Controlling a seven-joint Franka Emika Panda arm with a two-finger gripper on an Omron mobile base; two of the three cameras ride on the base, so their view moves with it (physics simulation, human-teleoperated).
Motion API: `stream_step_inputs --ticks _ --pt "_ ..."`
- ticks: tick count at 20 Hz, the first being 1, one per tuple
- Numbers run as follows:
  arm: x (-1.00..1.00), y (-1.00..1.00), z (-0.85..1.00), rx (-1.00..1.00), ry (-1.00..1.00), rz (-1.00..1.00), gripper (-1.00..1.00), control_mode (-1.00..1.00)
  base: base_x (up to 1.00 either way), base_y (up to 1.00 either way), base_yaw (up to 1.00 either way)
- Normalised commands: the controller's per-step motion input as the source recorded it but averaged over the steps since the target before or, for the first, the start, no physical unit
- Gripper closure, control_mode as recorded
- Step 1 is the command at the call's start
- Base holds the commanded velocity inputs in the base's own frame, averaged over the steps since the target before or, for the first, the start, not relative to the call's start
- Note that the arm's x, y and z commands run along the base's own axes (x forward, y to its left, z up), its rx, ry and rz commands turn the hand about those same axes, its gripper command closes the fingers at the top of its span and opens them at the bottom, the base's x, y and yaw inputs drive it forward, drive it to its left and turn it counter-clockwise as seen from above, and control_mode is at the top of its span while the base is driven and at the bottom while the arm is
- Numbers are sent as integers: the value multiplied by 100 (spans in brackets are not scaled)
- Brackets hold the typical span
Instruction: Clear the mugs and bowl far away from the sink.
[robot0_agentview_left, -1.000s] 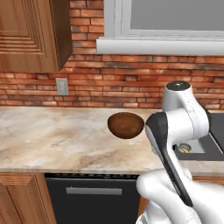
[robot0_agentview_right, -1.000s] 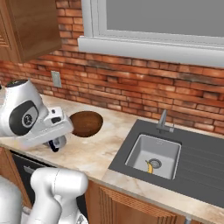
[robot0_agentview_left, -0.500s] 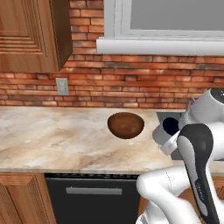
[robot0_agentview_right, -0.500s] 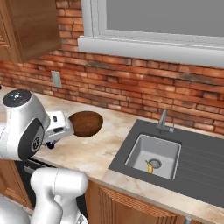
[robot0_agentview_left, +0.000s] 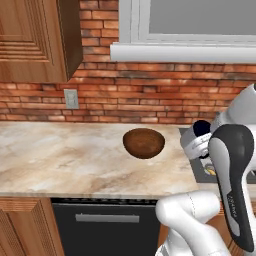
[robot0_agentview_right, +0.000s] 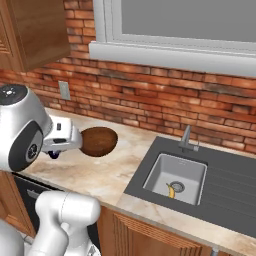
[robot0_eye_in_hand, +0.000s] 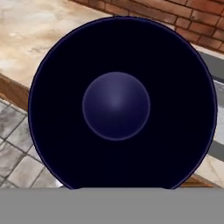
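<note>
Round dark-blue mug (robot0_eye_in_hand: 116, 105) in closed gripper (robot0_agentview_left: 200, 142)

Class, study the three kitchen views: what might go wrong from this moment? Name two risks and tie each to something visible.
1. The claw is shut on a dark blue mug held in the air above the counter; a slip would drop it.
2. The mug hides most of the hand view, and the brown bowl sits close beside the hand, so a blind swing may knock it.

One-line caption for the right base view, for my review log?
Brown bowl on the marble counter left of the sink; white arm in the foreground.
</note>
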Motion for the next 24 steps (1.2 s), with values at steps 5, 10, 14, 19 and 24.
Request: stream_step_inputs --ticks 5,10,14,19,24 --pt "-31 0 12 0 5 -25 100 -100 0 0 0" --pt "-26 0 -1 0 -1 -4 100 -100 0 0 0" --pt "0 -4 -2 0 0 -3 100 100 3 -20 -32" --pt "0 0 0 0 0 0 100 100 5 -6 -79" --pt "0 0 0 0 0 0 100 100 0 0 -99"
